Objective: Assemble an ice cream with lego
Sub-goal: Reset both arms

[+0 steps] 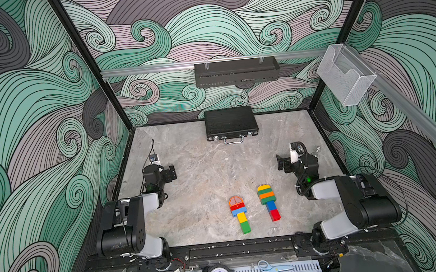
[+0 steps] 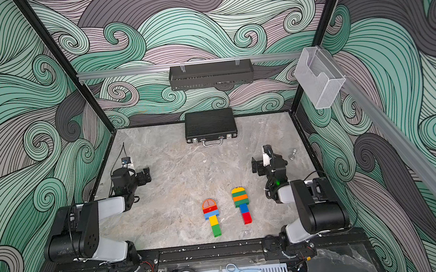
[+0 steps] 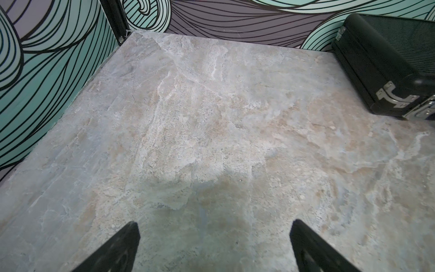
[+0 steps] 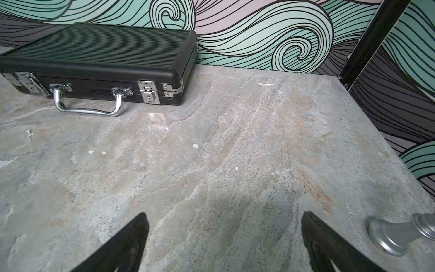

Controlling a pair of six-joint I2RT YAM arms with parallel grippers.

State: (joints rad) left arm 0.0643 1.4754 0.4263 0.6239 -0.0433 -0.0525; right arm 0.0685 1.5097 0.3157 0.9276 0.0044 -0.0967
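Marbled grey table [image 1: 202, 177] carries the lego in both top views: two stacks lying flat near the front edge, between the arms. The orange-top stack [image 1: 239, 214] runs orange half-round, red, blue, yellow, green. The yellow-top stack [image 1: 268, 202], beside it but apart, runs yellow half-round, green, orange, green, blue, red. No loose bricks show around them. The left gripper [image 1: 172, 172] and right gripper [image 1: 280, 162] hang well away from both stacks, each on its own side, holding nothing. A black case [image 1: 230, 123] lies shut by the back wall.

In the left wrist view, the left gripper [image 3: 214, 226] has its fingers [image 3: 127, 240] spread wide over bare table. The case [image 3: 381, 63] sits at one edge, and no lego is in sight.

In the right wrist view, the right gripper [image 4: 224, 216] also has its fingers [image 4: 131, 235] wide apart with nothing between them. The case [image 4: 98, 58] is ahead and a small metal knob [image 4: 400, 232] lies just beside one finger. Again no lego shows.

Both ice creams look complete, so little seems left beyond a check of the joints. If a seam needs pressing, it would be best to come down from above and grip across the narrow handle bricks. The other gripper should brace the half-round end, so the stack is squeezed along its length and does not skid. The right arm should swing clear of the knob.
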